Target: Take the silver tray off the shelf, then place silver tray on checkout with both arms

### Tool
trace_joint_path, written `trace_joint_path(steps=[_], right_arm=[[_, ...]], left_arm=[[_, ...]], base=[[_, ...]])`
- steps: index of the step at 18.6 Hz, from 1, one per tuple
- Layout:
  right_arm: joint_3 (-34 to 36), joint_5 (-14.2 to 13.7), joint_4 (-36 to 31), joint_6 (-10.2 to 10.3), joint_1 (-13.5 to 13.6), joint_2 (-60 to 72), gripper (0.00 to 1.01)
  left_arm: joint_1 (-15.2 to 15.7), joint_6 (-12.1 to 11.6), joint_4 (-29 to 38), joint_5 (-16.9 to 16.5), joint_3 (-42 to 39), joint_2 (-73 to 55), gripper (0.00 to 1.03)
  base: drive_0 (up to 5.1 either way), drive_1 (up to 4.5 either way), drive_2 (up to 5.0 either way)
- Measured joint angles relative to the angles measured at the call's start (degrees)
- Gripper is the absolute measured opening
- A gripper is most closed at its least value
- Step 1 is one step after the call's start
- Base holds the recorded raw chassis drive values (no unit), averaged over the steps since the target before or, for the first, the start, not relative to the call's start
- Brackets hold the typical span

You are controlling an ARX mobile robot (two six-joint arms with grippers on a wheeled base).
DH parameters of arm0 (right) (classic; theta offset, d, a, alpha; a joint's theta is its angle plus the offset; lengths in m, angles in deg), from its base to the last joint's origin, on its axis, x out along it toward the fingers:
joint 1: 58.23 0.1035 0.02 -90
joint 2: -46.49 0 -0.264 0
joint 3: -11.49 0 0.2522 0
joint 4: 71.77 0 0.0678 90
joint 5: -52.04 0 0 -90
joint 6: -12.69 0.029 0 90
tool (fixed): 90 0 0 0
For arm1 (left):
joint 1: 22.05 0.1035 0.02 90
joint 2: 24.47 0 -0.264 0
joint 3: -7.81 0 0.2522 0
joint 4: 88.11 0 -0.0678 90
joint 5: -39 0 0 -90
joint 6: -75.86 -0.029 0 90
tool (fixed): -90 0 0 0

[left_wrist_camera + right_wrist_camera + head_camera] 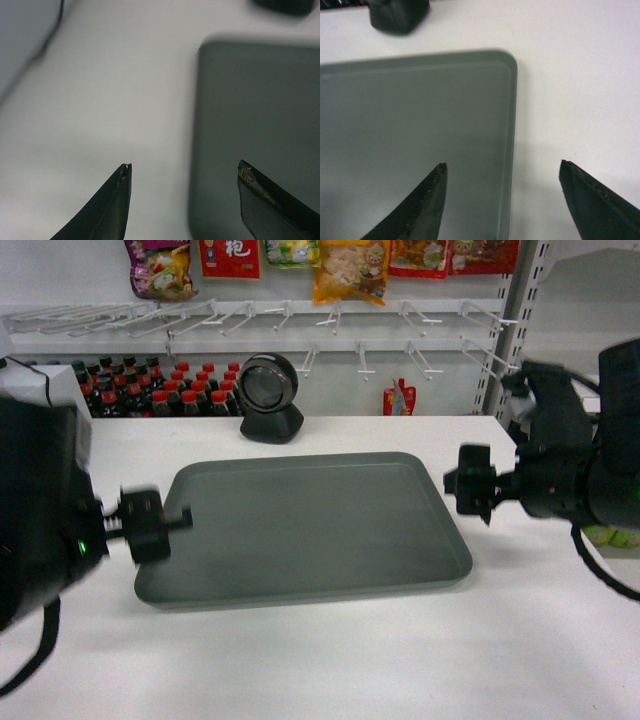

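Lying flat on the checkout (330, 660), the silver tray (310, 525) stretched lengthwise between both grippers. The left gripper (184, 172) and right gripper (503, 170) each straddled a short rim, jaws spread, gripping nothing.

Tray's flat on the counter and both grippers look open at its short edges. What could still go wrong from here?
1. Each open gripper straddles a rim of the silver tray: left gripper and right gripper. Pulling away low or crooked could catch an edge and drag it across the checkout.
2. The black scanner stands just beyond the tray's far edge, so a forward nudge might bump the tray against it.
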Motion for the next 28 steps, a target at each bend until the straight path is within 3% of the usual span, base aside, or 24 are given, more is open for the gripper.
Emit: trace_joint_path(steps=[1, 2, 3, 4, 5, 7, 9, 13, 15, 16, 17, 18, 20, 21, 28], right_arm=[[-0.02, -1.05, -2.64, -0.17, 0.04, -0.31, 0.72], [3.32, -9.53, -19.19, -2.82, 0.44, 1.09, 0.63], [7.3, -13.55, -25.86, -4.44, 0.39, 0.79, 0.56], [13.35, -17.22, -32.11, -5.66, -0.11, 0.22, 0.47], [18.62, -17.66, -36.3, -6.56, -1.16, -1.36, 0.38], [26.01, -17.42, -39.32, -7.15, -2.84, -10.4, 0.15], [31.63, -16.17, -39.85, -7.72, -3.48, -16.92, 0.02], [42.95, -14.25, -39.06, -7.93, -5.35, -28.11, 0.02], [46.38, -13.55, -39.36, -7.93, -6.12, -34.32, 0.02], [48.13, -12.17, -38.47, -7.93, -7.28, -37.05, 0.02], [49.68, -10.19, -36.87, -7.96, -9.22, -40.13, 0.02], [50.62, -10.23, -35.47, -7.93, -9.9, -42.36, 0.02], [53.02, -9.79, -30.45, -7.93, -9.7, -50.01, 0.02], [53.11, -9.79, -23.78, -7.93, -9.75, -54.93, 0.02], [56.46, -9.79, -9.07, -7.96, -9.75, -75.06, 0.02]], left_arm=[[0.11, -2.47, 9.31, -2.64, -1.75, 1.66, 0.61], [0.63, -6.67, 21.57, -9.05, -4.2, 4.46, 0.5], [1.4, -9.9, 28.33, -12.48, -8.04, 6.19, 0.41], [2.47, -11.32, 30.88, -13.81, -11.85, 7.1, 0.33], [3.78, -12.41, 31.98, -14.38, -15.82, 7.96, 0.24], [5.75, -13.66, 32.5, -15.82, -20.92, 14.34, 0.02], [6.32, -14.08, 33.33, -17.64, -24.06, 20.52, 0.01], [9.14, -14.08, 27.96, -19.71, -31.32, 32.04, 0.01], [9.77, -14.08, 19.82, -20.87, -32.39, 40.26, 0.01], [11.76, -14.1, 17.16, -23.67, -33.05, 44.94, 0.01], [13.9, -14.1, 15.26, -24.59, -33.92, 48.59, 0.01], [14.56, -14.1, 13.73, -24.13, -34.58, 50.53, 0.01], [13.94, -14.1, 8.44, -25.16, -36.48, 56.63, 0.01], [13.99, -14.1, 6.34, -25.05, -36.83, 59.63, 0.01], [13.99, -14.1, -7.04, -25.05, -38.36, 75.14, 0.01]], base=[[0.0, 0.0, 0.0], [0.0, 0.0, 0.0], [0.0, 0.0, 0.0], [0.0, 0.0, 0.0], [0.0, 0.0, 0.0], [0.0, 0.0, 0.0], [0.0, 0.0, 0.0], [0.0, 0.0, 0.0], [0.0, 0.0, 0.0], [0.0, 0.0, 0.0], [0.0, 0.0, 0.0], [0.0, 0.0, 0.0], [0.0, 0.0, 0.0], [0.0, 0.0, 0.0], [0.0, 0.0, 0.0]])
